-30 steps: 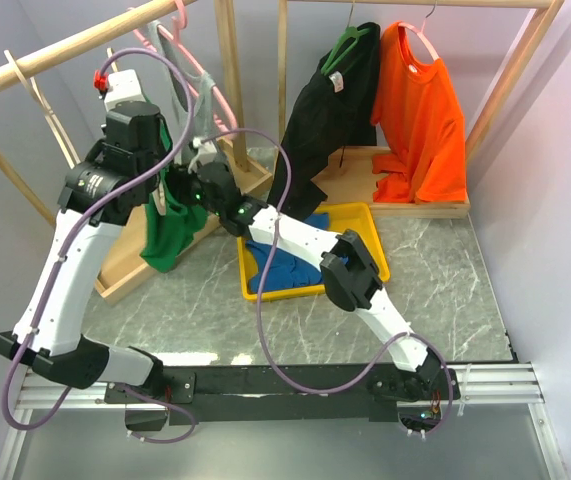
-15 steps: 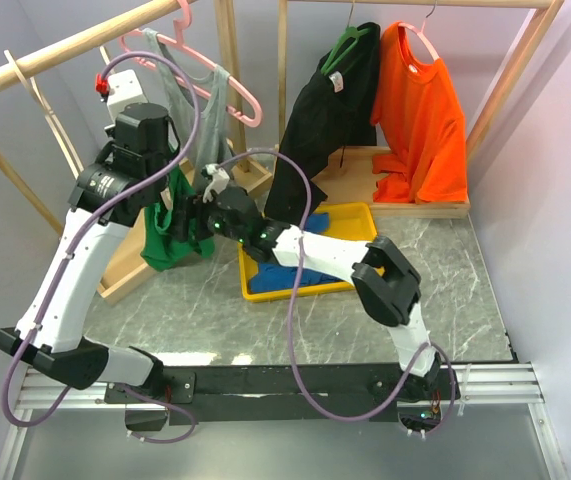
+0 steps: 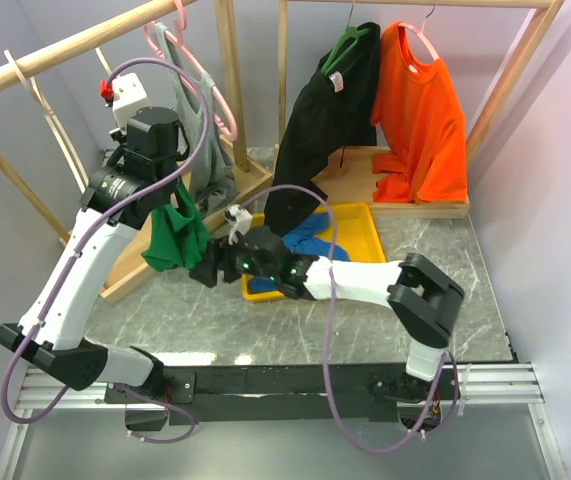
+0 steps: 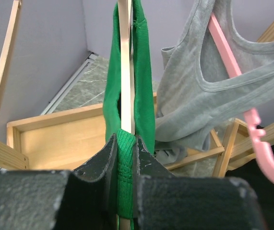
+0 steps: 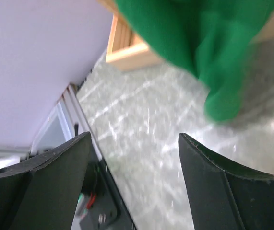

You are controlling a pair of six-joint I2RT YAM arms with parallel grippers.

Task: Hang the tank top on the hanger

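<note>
Because the light wooden garment rack (image 3: pixel 65 50) in the upper left of the top view already carries a grey ribbed tank top (image 4: pixel 199 91) on a thin pink hanger (image 4: pixel 254 127) just beside the work, the widest risk is a tangle. A swing of the raised load could catch that pink hook or drag the grey fabric along.

Below, the grey marbled table (image 3: pixel 485 270) is where anything that slips would land.

Left of centre in the top view, the deep green sleeveless tank top (image 3: pixel 170 245) hangs in the air, bunched and drooping to one side. In the left wrist view it lies draped on both sides of the light natural-wood hanger (image 4: pixel 125 72), seen edge-on as a narrow pale strip. How well the straps sit on the hanger's shoulders cannot be told. If only one is seated, the fabric's own weight could pull it off.

The left gripper (image 4: pixel 125 143) is pressed together, pinching a fold of green fabric against the wood. A thin pinch like this could let the hanger twist or slide.

Just below the dangling hem, the right gripper (image 5: pixel 134 139) is spread wide and empty. If it closes off-target it may grab loose cloth and tug the tank top down.
</note>
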